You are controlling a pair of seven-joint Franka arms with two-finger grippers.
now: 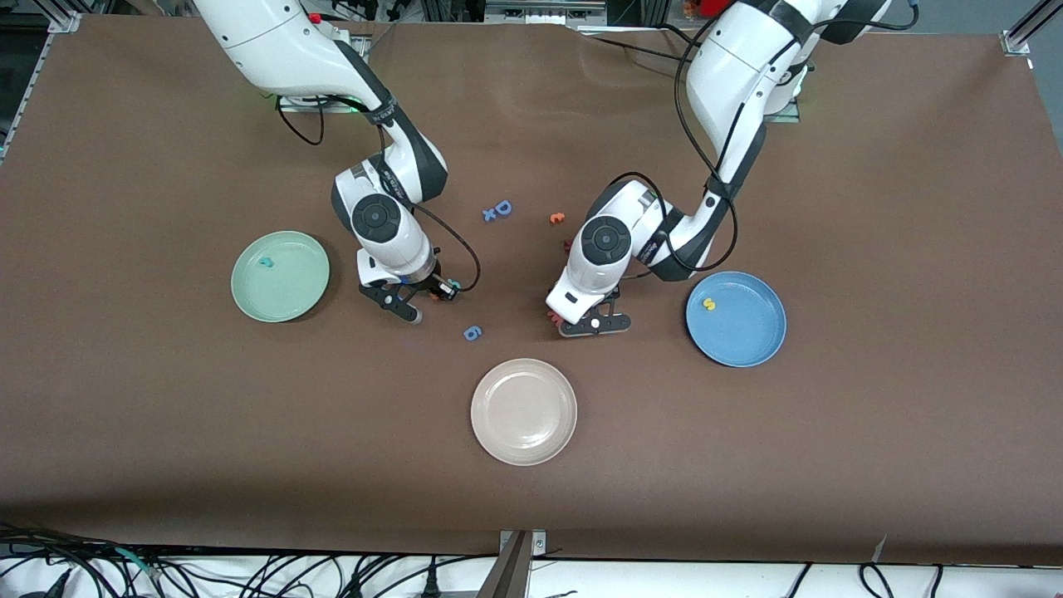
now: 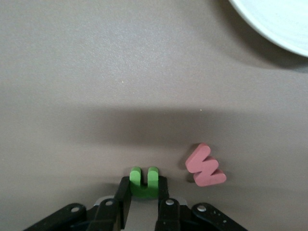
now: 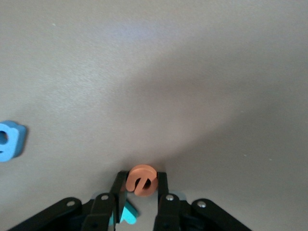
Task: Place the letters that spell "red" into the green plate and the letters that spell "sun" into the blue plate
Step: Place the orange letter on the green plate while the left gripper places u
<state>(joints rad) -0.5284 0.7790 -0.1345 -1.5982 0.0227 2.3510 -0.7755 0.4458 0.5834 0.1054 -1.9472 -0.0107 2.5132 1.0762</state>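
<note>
Clamping is seen both sides: green "u" (image 2: 144, 182) pinched in left claw (image 2: 144, 199), orange "e" (image 3: 142, 180) in right claw (image 3: 142, 199), low over the counter (image 1: 747, 465), for plate transfer.

My front camera sits high across the table, facing my bases, taking in the whole brown mat and the beige plate (image 1: 524, 411). My wrist cameras look close down past my fingers. The left one catches that plate's rim (image 2: 274, 24); the right one shares the blue "6" piece (image 3: 8, 140) (image 1: 472, 333).
</note>
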